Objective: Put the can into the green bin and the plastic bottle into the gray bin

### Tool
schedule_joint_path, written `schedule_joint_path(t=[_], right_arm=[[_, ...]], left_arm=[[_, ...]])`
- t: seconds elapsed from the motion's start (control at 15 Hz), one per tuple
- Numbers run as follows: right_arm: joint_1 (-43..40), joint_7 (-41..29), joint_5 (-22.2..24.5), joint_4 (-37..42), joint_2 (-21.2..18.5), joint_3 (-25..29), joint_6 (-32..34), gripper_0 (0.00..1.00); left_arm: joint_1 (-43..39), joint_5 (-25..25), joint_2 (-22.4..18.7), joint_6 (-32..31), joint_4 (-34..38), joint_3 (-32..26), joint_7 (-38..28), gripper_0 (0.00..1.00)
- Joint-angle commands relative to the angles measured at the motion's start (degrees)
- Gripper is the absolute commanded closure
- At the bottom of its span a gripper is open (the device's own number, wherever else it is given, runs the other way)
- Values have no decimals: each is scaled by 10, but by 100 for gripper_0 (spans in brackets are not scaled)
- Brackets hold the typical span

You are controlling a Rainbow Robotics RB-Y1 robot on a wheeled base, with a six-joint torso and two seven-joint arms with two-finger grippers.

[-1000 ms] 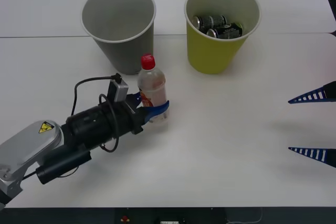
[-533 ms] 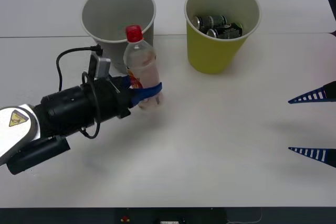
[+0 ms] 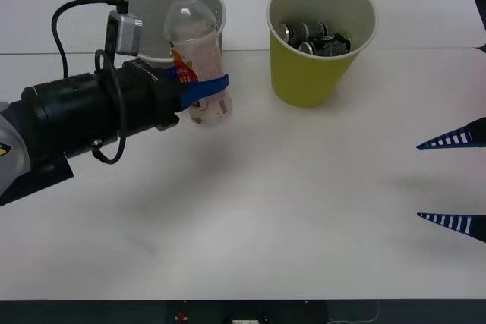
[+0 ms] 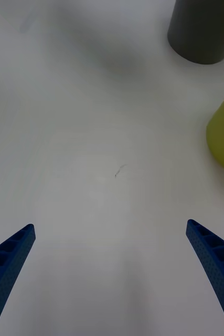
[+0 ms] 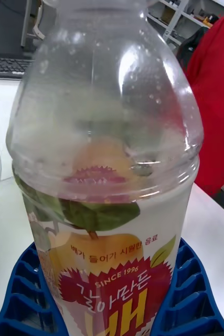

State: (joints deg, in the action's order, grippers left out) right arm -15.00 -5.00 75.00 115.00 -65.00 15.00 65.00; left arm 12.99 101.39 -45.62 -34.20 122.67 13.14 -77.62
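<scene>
The left gripper (image 3: 209, 92) pinched the plastic bottle (image 3: 195, 47) upright, clear of the white table (image 3: 304, 210), before the gray bin (image 3: 148, 17). The right gripper (image 3: 453, 181) was spread near the table's right edge, with cans (image 3: 315, 38) in the green bin (image 3: 315, 73)

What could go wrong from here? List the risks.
1. The left gripper holds the bottle low on its label, so the tall part above the fingers could tip or slip as it travels.
2. The bottle hangs close in front of the gray bin; its base could clip the rim and knock the bin over.
3. The green bin with cans stands nearby; a wide swing might bump it.
</scene>
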Motion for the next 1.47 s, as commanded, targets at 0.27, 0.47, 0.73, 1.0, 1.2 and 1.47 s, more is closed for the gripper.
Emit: schedule_joint_path(t=[0.27, 0.47, 0.73, 1.0, 1.2, 1.47], right_arm=[[0, 0, 0, 0, 0, 0, 0, 0], [0, 0, 0, 0, 0, 0, 0, 0], [0, 0, 0, 0, 0, 0, 0, 0], [0, 0, 0, 0, 0, 0, 0, 0], [0, 0, 0, 0, 0, 0, 0, 0], [0, 0, 0, 0, 0, 0, 0, 0]], left_arm=[[70, 33, -9, -10, -38, -14, -61, 100], [103, 8, -6, -77, -65, -61, -61, 100], [118, 36, 14, -248, -45, -179, -62, 100], [166, 110, 48, -380, -38, -244, -64, 100], [210, 193, 62, -433, -45, -242, -64, 100], [266, 251, 89, -461, -107, -215, -65, 100]])
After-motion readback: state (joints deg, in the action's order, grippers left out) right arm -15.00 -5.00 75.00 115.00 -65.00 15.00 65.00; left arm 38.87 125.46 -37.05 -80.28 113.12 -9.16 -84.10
